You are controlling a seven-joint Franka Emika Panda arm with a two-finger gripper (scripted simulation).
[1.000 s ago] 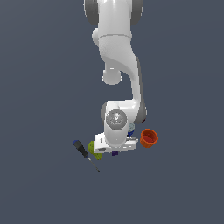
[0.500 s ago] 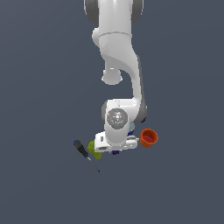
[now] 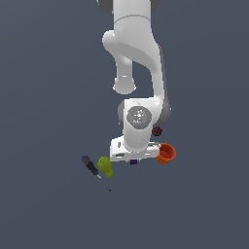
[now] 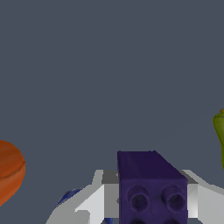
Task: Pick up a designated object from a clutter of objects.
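The purple block (image 4: 151, 188) is seen between the fingers (image 4: 94, 199) of the gripper (image 3: 133, 156), apparently clamped, though contact is hard to confirm. It lies between the orange cup (image 3: 166, 153) and the green lump (image 3: 105, 166).

Plain dark grey-blue floor (image 3: 44, 97) under everything, flat and unmarked, same surface filling wrist view

Evenly, softly lit from above; no cast shadows on the flat grey ground (image 3: 44, 73). Mild sheen on the white arm (image 3: 136, 53). Renders slightly soft, grainy; no edge distortion.
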